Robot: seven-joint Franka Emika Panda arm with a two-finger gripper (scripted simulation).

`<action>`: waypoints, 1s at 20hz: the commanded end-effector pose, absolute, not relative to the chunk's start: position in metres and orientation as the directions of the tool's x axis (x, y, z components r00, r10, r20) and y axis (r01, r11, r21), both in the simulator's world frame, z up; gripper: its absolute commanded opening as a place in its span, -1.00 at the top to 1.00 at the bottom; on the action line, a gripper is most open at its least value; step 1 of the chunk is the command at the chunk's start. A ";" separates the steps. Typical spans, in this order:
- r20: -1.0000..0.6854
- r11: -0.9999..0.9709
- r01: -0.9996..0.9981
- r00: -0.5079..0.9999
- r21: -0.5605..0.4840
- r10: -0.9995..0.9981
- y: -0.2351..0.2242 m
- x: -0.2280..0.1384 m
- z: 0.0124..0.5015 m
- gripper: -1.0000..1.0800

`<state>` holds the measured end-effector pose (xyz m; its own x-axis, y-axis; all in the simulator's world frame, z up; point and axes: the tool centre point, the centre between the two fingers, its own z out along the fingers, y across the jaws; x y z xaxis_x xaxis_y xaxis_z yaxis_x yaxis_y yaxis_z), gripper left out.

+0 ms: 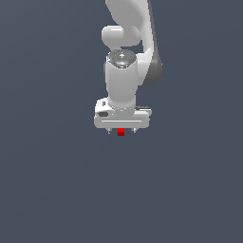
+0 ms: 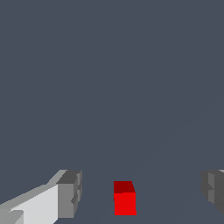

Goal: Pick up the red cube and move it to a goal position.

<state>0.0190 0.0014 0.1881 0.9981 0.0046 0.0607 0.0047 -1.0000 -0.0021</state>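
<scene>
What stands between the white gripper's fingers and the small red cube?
Nothing visible. The small red cube sits in the open gap of the white gripper, with bare grey floor between it and each finger.

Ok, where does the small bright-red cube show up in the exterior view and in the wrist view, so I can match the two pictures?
Exterior view: the small bright-red cube sits near the picture's centre, just under the white gripper, between its two short fingertips.
Wrist view: the cube lies in the open gap between the two grey finger pads, touching neither.
Shared landmark: the gripper's fingers, flanking the cube in both views.
</scene>
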 end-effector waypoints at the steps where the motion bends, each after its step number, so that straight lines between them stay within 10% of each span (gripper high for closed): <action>1: 0.061 -1.000 0.005 0.998 -0.002 0.005 0.001 0.019 0.188 -0.92; 20: 0.029 -1.000 0.014 0.999 -0.001 0.014 0.000 -0.042 0.102 -0.92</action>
<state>-0.0321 -0.0002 0.1150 0.9993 0.0129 0.0347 0.0129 -0.9999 -0.0011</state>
